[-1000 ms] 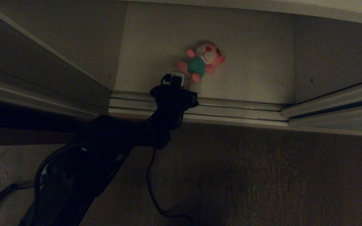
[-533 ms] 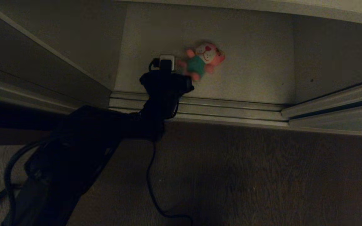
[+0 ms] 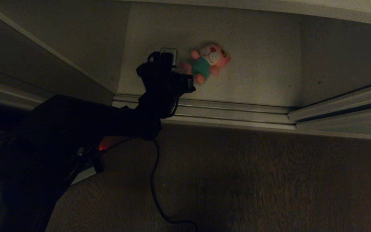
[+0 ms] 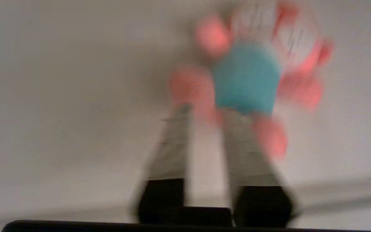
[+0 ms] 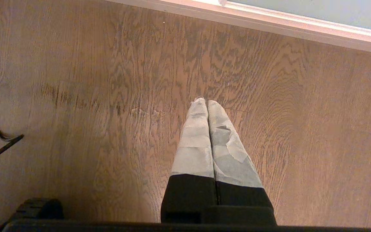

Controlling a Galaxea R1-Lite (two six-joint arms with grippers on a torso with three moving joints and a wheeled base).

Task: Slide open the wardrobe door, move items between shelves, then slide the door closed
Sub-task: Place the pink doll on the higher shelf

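The white shelf [image 3: 256, 48] spreads beneath and beyond the left claw [image 4: 201, 111], which stands slightly parted, grasping nothing. The pink plush toy [image 3: 208, 62] lies just past its tips. The right claw [image 5: 207, 103] hangs clenched above the wooden floor [image 5: 301, 129].

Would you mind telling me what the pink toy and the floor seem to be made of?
The pink toy looks like soft plush fabric: rounded stuffed limbs, matte surface. The floor appears to be wood or wood-look laminate, with wavy grain and a low sheen.
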